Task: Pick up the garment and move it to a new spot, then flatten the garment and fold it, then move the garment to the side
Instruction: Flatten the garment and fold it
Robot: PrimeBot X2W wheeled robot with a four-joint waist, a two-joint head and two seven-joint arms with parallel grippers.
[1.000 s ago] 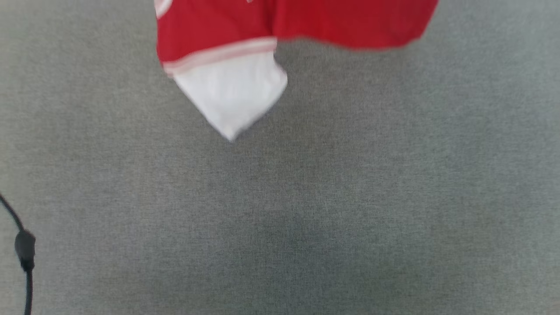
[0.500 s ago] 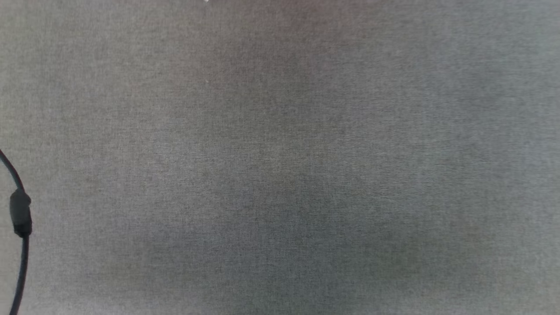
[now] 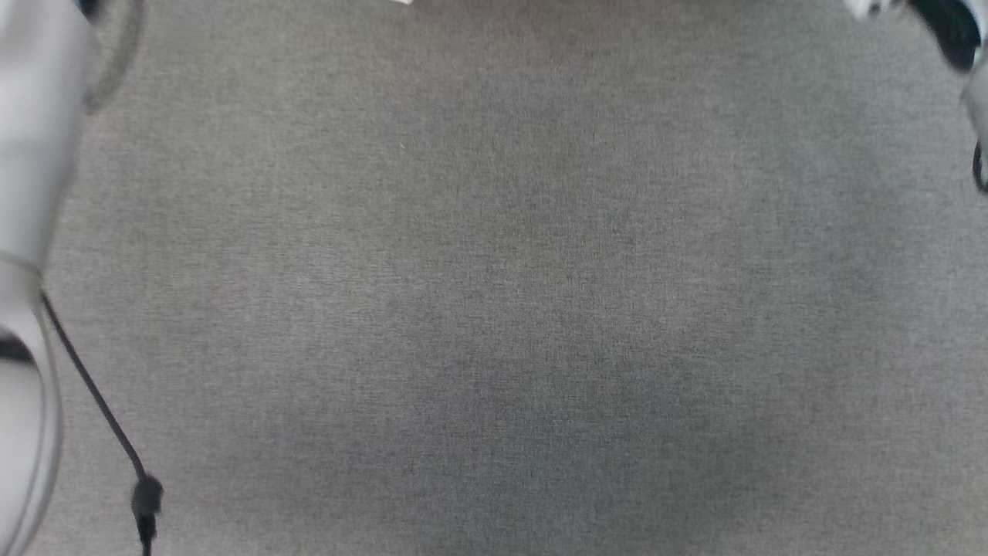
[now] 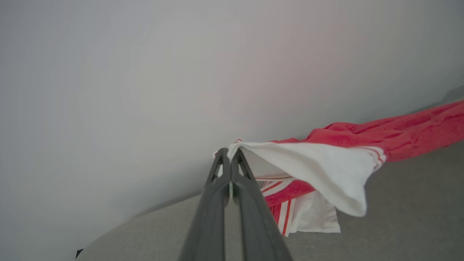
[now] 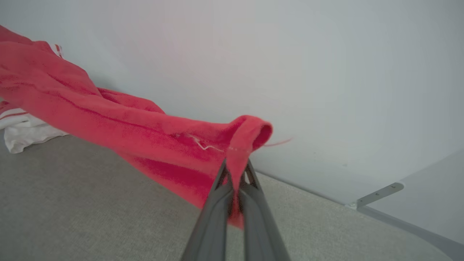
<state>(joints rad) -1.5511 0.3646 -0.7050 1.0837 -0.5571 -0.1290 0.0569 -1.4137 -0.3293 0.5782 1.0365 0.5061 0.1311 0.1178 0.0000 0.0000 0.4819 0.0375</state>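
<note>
Pale left forearm point(image 3: 35, 154) newly in head view; left tool point(image 4: 230, 155), right tool point(image 5: 237, 171) clenched on garment point(image 5: 127, 123).

Red garment point(image 5: 108, 119), white sleeve point(image 4: 326, 174) edged with red stripes, grey, seemingly woven surface point(image 3: 494, 309)

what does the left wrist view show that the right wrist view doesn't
Left wrist view: the left gripper, jaws shut on the garment's white sleeve. Right wrist view: the right gripper, jaws shut on its red hem, and a metal bracket. Both: the garment stretched over the grey surface, before a pale wall.
</note>
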